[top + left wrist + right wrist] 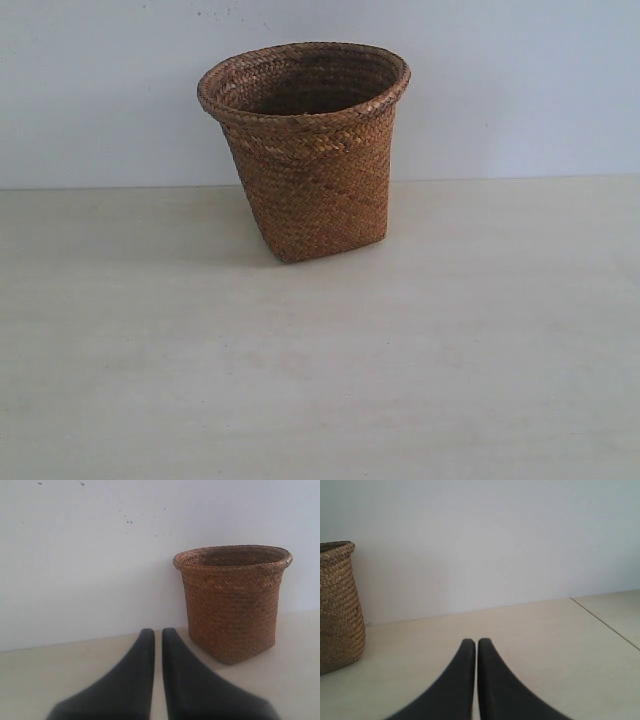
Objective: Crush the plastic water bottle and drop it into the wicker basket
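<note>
The wicker basket (305, 150) stands upright on the pale table near the back wall, brown and woven, with a round flared rim. It also shows in the left wrist view as the wicker basket (232, 602), off to one side of my left gripper (157, 632), and at the frame edge in the right wrist view as the wicker basket (337, 607). My left gripper is shut with only a thin slit between its black fingers and nothing in them. My right gripper (472, 642) is shut and empty too. The plastic water bottle is out of view. Neither gripper shows in the exterior view.
A plain white wall (520, 80) runs behind the table (320, 380). A seam or table edge (607, 625) crosses the surface in the right wrist view, away from the basket.
</note>
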Available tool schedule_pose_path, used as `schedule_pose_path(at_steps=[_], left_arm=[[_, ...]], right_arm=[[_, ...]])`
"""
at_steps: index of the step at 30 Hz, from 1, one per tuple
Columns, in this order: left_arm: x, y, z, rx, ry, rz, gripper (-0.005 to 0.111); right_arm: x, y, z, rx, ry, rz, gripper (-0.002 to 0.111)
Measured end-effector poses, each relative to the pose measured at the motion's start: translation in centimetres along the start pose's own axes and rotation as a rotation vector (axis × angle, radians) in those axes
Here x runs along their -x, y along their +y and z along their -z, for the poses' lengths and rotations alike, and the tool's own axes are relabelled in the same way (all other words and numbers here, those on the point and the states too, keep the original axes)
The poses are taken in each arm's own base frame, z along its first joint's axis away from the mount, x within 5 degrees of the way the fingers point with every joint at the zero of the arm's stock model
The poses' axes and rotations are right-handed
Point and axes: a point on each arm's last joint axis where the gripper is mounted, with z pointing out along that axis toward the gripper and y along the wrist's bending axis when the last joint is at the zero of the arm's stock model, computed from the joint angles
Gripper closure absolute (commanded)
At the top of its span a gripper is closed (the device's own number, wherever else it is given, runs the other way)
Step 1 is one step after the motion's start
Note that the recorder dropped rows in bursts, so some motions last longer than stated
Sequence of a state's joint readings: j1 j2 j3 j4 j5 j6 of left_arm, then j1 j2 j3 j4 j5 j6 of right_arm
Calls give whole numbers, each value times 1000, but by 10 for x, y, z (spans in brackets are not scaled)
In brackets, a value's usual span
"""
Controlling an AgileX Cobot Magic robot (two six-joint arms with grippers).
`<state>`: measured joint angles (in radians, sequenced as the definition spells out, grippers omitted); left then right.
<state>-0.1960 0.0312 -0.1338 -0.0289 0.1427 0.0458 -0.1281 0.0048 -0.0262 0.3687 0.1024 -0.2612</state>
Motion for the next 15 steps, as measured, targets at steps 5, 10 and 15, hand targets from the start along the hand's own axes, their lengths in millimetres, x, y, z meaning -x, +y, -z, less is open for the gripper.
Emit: schedule_pose_path(at_steps=[5, 10, 15], left_arm=[[0, 0, 0, 0, 0, 0, 102], [-5, 0, -1, 0, 15, 0, 102], [-21, 1, -1, 20, 47, 0, 102]], right_arm=[[0, 0, 0, 0, 0, 0, 108], [0, 0, 0, 0, 0, 0, 108], [0, 0, 0, 0, 0, 0, 108]])
